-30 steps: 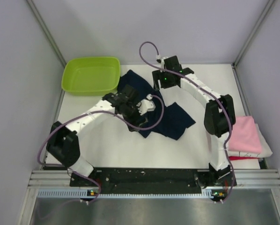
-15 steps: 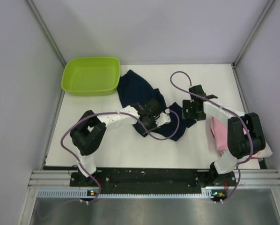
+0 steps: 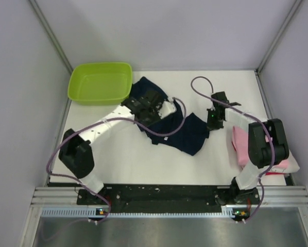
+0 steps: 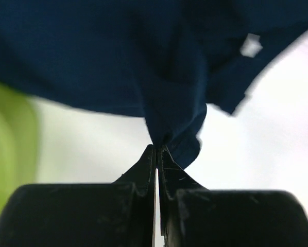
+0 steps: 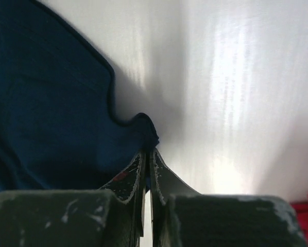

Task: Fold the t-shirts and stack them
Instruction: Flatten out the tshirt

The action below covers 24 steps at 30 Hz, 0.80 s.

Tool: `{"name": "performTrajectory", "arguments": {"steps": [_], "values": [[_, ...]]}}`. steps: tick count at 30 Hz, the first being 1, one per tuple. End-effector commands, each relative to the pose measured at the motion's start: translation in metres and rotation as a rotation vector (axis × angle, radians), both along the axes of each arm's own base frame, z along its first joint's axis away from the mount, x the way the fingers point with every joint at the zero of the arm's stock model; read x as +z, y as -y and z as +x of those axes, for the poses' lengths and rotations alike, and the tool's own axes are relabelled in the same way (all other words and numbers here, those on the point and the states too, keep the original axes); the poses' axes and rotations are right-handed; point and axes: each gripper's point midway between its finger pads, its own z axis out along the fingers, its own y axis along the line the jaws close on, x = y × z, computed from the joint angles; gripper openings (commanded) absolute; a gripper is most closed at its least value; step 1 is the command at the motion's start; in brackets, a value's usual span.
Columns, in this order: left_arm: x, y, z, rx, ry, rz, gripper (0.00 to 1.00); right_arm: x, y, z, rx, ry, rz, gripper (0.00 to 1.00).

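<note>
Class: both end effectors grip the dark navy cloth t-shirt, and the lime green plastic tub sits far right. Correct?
Not quite: the lime green plastic tub sits at the far left corner, per the top external view. The left end effector and right end effector do grip the dark navy cloth t-shirt.

Walls (image 3: 164,31): pale lilac-grey panels on three sides.
Frame: aluminium posts (image 3: 51,35) in both back corners.
Table (image 3: 123,159): white, matte, evenly lit.
Near edge: ribbed metal rail (image 3: 288,194), brushed steel sheet (image 3: 164,231) below.
</note>
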Motion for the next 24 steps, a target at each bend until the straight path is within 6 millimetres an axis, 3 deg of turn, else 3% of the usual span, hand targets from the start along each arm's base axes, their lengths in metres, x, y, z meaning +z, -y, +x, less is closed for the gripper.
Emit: {"name": "performTrajectory", "arguments": {"steps": [1, 3, 6, 10, 13, 16, 20, 22, 24], "values": [[0.141, -0.051, 0.059, 0.180, 0.316, -0.110, 0.00, 0.127, 0.027, 0.057, -0.052, 0.345, 0.036, 0.00], [0.195, -0.077, 0.070, 0.252, 0.439, -0.133, 0.00, 0.211, 0.055, 0.068, -0.107, 0.550, -0.027, 0.00], [0.276, -0.114, 0.072, 0.339, 0.607, -0.184, 0.00, 0.333, 0.085, 0.062, -0.171, 0.835, -0.099, 0.00], [0.359, -0.151, 0.053, 0.400, 0.815, -0.196, 0.00, 0.459, 0.099, 0.025, -0.201, 1.129, -0.139, 0.00], [0.406, -0.178, 0.035, 0.452, 0.960, -0.178, 0.00, 0.528, 0.110, -0.013, -0.235, 1.298, -0.180, 0.00], [0.432, -0.203, 0.016, 0.512, 1.055, -0.150, 0.00, 0.581, 0.121, -0.058, -0.264, 1.439, -0.228, 0.00], [0.440, -0.210, 0.001, 0.511, 1.070, -0.167, 0.00, 0.617, 0.131, -0.105, -0.281, 1.549, -0.290, 0.00], [0.438, -0.208, 0.001, 0.507, 1.064, -0.170, 0.00, 0.620, 0.133, -0.109, -0.284, 1.557, -0.304, 0.00], [0.432, -0.201, 0.010, 0.485, 1.047, -0.172, 0.00, 0.615, 0.130, -0.096, -0.257, 1.533, -0.314, 0.00]]}}
